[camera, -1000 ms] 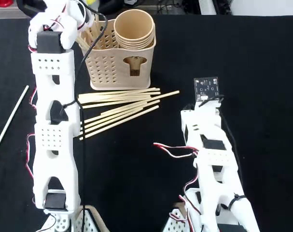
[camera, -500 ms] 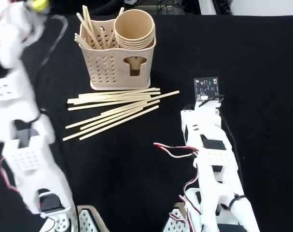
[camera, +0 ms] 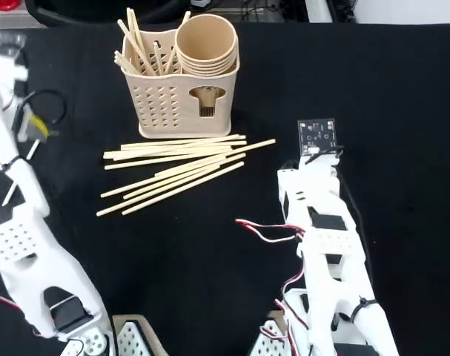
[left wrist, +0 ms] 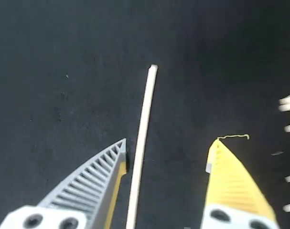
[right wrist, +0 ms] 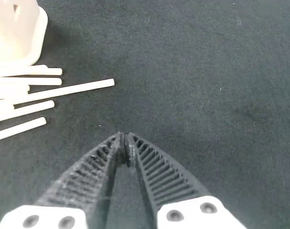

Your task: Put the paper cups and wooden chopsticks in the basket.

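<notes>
**A:** Where does everything sit?

**B:** The paper cups are nested in one stack in the basket. A few upright chopsticks lean in the compartment beside them. The loose chopsticks fan out on the black surface just in front of the basket.

**A:** And the grippers?

**B:** The left gripper hangs spread wide over a lone chopstick, well apart from the pile. The stick runs between the jaws, close to the grey one, probably so they can pinch its thin sides. The right gripper is pressed closed on nothing, near the fan's tips.

**A:** Textures?

**B:** Slim, smooth, pale wood, a perforated plastic basket, and a matte surface.
</notes>
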